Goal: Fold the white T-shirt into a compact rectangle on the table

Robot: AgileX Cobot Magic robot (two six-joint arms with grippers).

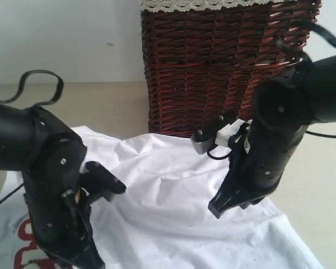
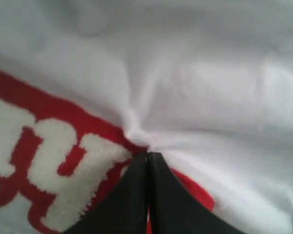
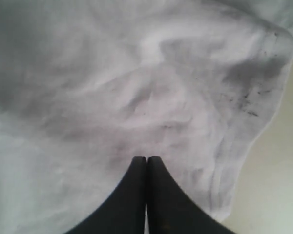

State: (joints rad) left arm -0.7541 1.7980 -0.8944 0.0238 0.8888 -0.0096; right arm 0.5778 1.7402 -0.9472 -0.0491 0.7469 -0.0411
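Left black gripper (image 2: 147, 155) pinches the soft white cotton T-shirt (image 1: 173, 218) beside red lettering (image 2: 44, 105); right black gripper (image 3: 146, 159) is closed tight, tips above the cloth.

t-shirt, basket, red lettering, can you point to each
T-shirt (image 1: 173, 213): exterior view, on the wrinkled white cloth near its middle.
basket (image 1: 213, 73): exterior view, on its woven brown front wall.
lettering (image 2: 44, 165): left wrist view, on a fuzzy white letter edged in red.

Cream table (image 1: 112, 106) carries a rumpled white T-shirt (image 1: 173, 218) at 6 o'clock; a dark wicker basket (image 1: 213, 67) stands at 12 o'clock.
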